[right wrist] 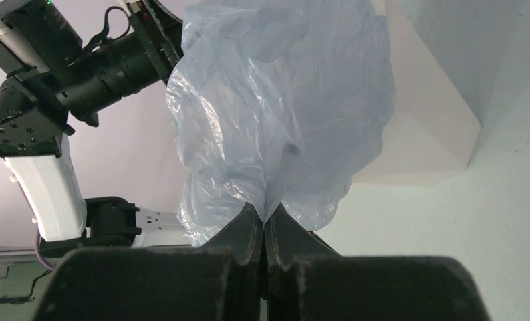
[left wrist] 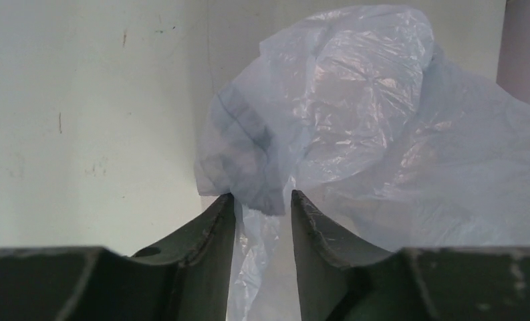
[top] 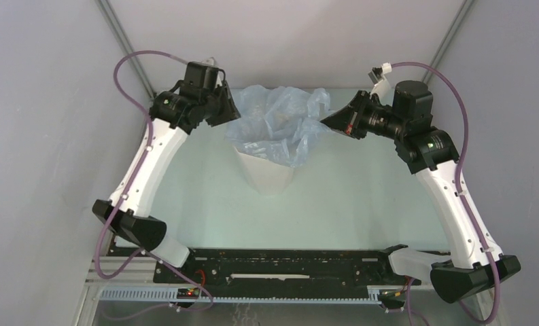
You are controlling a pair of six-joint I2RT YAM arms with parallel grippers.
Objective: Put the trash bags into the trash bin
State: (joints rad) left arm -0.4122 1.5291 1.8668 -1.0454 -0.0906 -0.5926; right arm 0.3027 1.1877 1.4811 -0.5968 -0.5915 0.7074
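The pale-blue trash bag (top: 280,122) is spread over the mouth of the white faceted trash bin (top: 268,178), which stands upright mid-table. My left gripper (top: 227,109) is at the bag's left edge. In the left wrist view its jaws (left wrist: 262,195) stand apart, with a fold of the bag (left wrist: 355,100) hanging loosely between the fingertips. My right gripper (top: 325,121) is at the bag's right edge. In the right wrist view it (right wrist: 265,212) is shut on a pinch of the bag film (right wrist: 275,100), with the bin (right wrist: 422,134) behind.
Grey enclosure walls stand close at the left, right and back of the pale table (top: 361,197). The arm bases and a black rail (top: 287,265) run along the near edge. The left arm (right wrist: 101,60) shows beyond the bag in the right wrist view.
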